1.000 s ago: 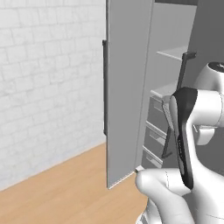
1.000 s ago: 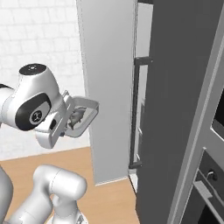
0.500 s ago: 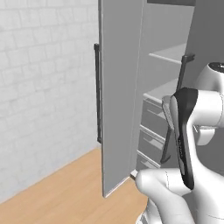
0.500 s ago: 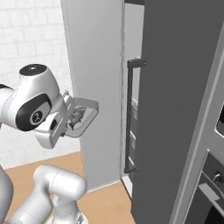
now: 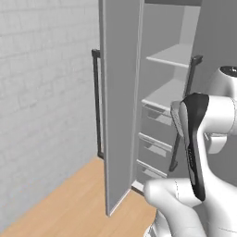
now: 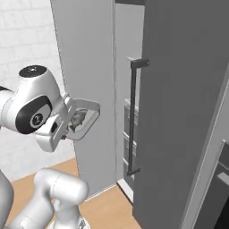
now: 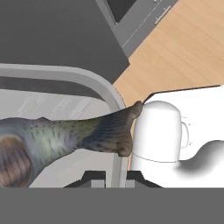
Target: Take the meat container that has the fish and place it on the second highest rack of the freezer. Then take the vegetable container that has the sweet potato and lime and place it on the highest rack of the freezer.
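You've got the gripper (image 7: 116,175) pinching the rim of the pale grey tray (image 7: 111,94). The speckled grey-green fish (image 7: 65,133) lies inside, tail against that rim. The freezer (image 5: 166,99) stands open ahead.

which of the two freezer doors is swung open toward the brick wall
The left door, swung out edge-on with its black handle facing the brick wall; the right door stands nearer the oven side.
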Tool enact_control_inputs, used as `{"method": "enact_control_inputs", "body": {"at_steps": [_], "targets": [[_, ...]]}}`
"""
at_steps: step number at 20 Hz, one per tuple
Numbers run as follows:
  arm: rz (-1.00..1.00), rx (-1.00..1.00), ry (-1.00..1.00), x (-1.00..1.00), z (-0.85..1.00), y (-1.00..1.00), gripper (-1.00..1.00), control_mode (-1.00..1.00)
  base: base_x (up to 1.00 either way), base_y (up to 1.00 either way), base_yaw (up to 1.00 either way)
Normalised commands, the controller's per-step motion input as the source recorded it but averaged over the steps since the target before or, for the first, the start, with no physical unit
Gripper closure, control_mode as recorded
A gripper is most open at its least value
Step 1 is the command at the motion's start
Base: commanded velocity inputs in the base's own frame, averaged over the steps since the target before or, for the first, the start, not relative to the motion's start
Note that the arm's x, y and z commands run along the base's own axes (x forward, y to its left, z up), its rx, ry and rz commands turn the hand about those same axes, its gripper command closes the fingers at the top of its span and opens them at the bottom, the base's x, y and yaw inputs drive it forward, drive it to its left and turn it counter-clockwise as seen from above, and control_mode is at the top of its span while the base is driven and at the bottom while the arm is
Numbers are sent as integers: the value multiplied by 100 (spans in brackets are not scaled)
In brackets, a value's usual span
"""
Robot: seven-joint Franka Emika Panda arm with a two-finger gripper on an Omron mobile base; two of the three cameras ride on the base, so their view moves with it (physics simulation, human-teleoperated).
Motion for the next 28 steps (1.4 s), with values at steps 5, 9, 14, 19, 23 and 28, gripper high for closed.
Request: {"method": "enact_control_inputs", "body": {"at_steps": [5, 9, 14, 19, 23, 28], "targets": [[0, 0, 0, 0, 0, 0, 100, 100, 25, 33, -40], [0, 0, 0, 0, 0, 0, 100, 100, 38, 44, -30], [0, 0, 0, 0, 0, 0, 100, 100, 43, 37, -29], [0, 0, 0, 0, 0, 0, 100, 100, 33, 28, -30], [0, 0, 0, 0, 0, 0, 100, 100, 41, 21, -29], [0, 0, 0, 0, 0, 0, 100, 100, 40, 20, -27]]}}
